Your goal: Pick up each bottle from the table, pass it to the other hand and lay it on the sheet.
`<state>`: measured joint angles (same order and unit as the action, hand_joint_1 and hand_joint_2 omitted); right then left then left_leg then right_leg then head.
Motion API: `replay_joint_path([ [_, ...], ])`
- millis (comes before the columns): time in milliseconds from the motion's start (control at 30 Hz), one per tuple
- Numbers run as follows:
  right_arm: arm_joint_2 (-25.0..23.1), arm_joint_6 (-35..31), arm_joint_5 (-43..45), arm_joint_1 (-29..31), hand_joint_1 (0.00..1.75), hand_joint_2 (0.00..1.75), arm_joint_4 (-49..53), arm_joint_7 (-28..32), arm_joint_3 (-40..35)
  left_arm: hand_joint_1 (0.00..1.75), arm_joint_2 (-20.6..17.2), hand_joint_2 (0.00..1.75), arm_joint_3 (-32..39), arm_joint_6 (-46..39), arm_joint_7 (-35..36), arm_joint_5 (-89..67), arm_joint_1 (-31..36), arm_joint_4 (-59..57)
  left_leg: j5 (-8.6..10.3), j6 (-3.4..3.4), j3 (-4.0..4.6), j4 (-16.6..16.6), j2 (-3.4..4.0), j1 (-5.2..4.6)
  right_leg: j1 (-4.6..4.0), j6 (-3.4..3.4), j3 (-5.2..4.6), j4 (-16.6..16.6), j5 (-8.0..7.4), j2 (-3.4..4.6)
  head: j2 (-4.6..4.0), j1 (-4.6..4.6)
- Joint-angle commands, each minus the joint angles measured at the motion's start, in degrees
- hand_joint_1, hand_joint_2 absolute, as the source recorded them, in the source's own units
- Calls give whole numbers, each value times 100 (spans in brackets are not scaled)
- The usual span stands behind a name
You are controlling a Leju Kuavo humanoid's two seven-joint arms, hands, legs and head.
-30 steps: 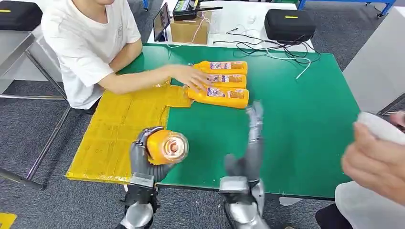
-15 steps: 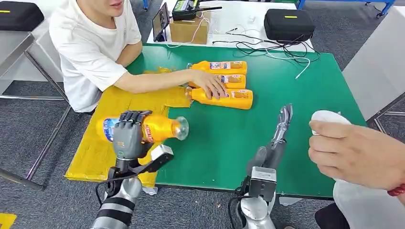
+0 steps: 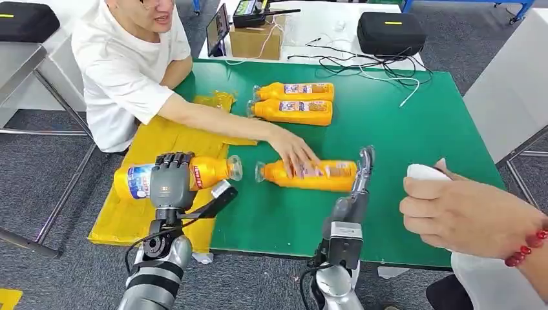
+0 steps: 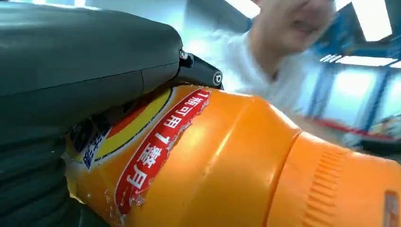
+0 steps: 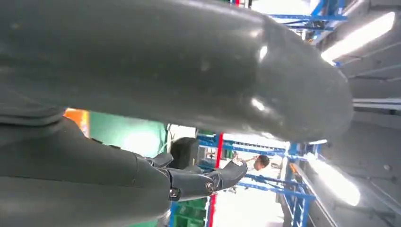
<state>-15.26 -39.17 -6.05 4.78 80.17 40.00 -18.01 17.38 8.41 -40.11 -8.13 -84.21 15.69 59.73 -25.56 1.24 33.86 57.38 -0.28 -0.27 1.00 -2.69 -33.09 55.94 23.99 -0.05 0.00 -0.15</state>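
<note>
Left hand (image 3: 169, 179) gripping an orange bottle (image 3: 200, 173), now swung sideways over the yellow sheet (image 3: 129, 216), ready for laying. Right hand (image 3: 359, 184) open, now beside a bottle (image 3: 316, 175) slid near by a person's hand (image 3: 294, 152) on the green worktop (image 3: 413, 129).

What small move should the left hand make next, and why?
Probably lower and release: the left hand grips a bottle lying sideways above the yellow sheet, so it looks ready to be laid down. The right hand is open beside the person's bottle.
</note>
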Motion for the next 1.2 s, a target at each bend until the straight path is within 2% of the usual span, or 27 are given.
replay_joint_path([
  [33, 212, -29, 116, 274, 0, 0, -672, 0, -192, 175, -377, 175, -181, 11, -15, 487, 527, -1549, -3, -10, -30, -10, -8, 8, -9, 12, 35, -14, 4, -8, 0, 2],
  [167, 212, -42, 119, 253, 0, 0, -667, 0, -185, 175, -357, 175, -142, 11, 22, 564, 513, -1586, -6, -9, -27, -6, 0, 10, -10, 11, 31, -11, 4, -2, 0, 2],
  [300, 204, -48, 113, 199, 0, 0, -694, 0, -112, 175, -261, 175, 214, 11, 3, 575, 570, -1906, -1, -5, -11, -5, 0, 3, -2, 6, 13, -5, 1, -1, 0, 2],
  [333, 203, -34, 119, 197, 0, 0, -716, 0, -93, 175, -265, 0, 271, 11, -19, 624, 622, -2070, -3, -8, -19, -5, -1, 6, -6, 10, 22, -9, 2, -2, 0, 2],
  [500, 214, 8, 149, 179, 0, 0, -728, 0, 49, 175, -479, 0, -159, 19, 234, 902, 999, -3184, 0, -6, -12, -6, -3, 3, -3, 7, 14, -7, 1, -3, 0, 0],
  [633, 217, 15, 145, 179, 0, 0, -726, 0, 59, 175, -502, 0, -233, 23, 286, 892, 1036, -3277, -1, -6, -16, -6, -3, 4, -4, 7, 18, -8, 1, -3, 0, 2],
  [667, 222, 27, 148, 183, 0, 0, -742, 0, 82, 154, -514, 0, -297, 88, 326, 901, 1064, -3355, -3, -9, -25, -7, -2, 7, -7, 11, 28, -11, 2, -2, 0, 0],
  [700, 222, 27, 148, 183, 0, 0, -742, 0, 82, 115, -514, 175, -297, 88, 326, 901, 1064, -3355, -2, -8, -27, -10, 0, 4, -4, 10, 29, -11, 1, 1, 0, 0],
  [733, 222, 27, 148, 183, 0, 0, -742, 0, 82, 70, -514, 175, -297, 88, 326, 901, 1064, -3355, -2, -6, -24, -7, -1, 3, -3, 7, 27, -8, 1, 0, 0, 0],
  [767, 218, 38, 149, 164, 0, 0, -743, 0, 115, 56, -545, 175, -427, 30, 429, 860, 1051, -3376, -4, -9, -35, -9, 2, 7, -7, 12, 37, -12, 2, 3, 0, 0],
  [800, 218, 45, 132, 153, 0, 0, -756, 0, 142, 35, -565, 175, -489, 153, 467, 968, 1043, -3404, -3, -8, -30, -6, -1, 6, -6, 10, 33, -10, 2, 0, 0, 2],
  [900, 220, 49, 126, 143, 0, 0, -760, 0, 163, 31, -578, 175, -519, 258, 448, 1075, 1028, -3417, -4, -8, -35, -8, 5, 5, -5, 10, 36, -11, 1, 5, 0, 0],
  [1033, 235, 104, 118, 103, 0, 0, -788, 0, 243, 42, -623, 175, -605, 648, 309, 1459, 982, -3432, -3, -8, -33, -8, 7, 5, -5, 10, 34, -11, 1, 3, 2, 2],
  [1133, 241, 140, 111, 77, 0, 0, -783, 0, 295, 35, -603, 175, -646, 987, 65, 1891, 938, -3347, -3, -7, -35, -8, 3, 5, -5, 9, 36, -10, 1, 4, 0, 0],
  [1200, 244, 163, 115, 76, 0, 0, -785, 0, 303, 23, -608, 175, -684, 952, 44, 1965, 912, -3302, -2, -8, -44, -10, 7, 4, -4, 10, 43, -11, 0, 7, 2, 0],
])
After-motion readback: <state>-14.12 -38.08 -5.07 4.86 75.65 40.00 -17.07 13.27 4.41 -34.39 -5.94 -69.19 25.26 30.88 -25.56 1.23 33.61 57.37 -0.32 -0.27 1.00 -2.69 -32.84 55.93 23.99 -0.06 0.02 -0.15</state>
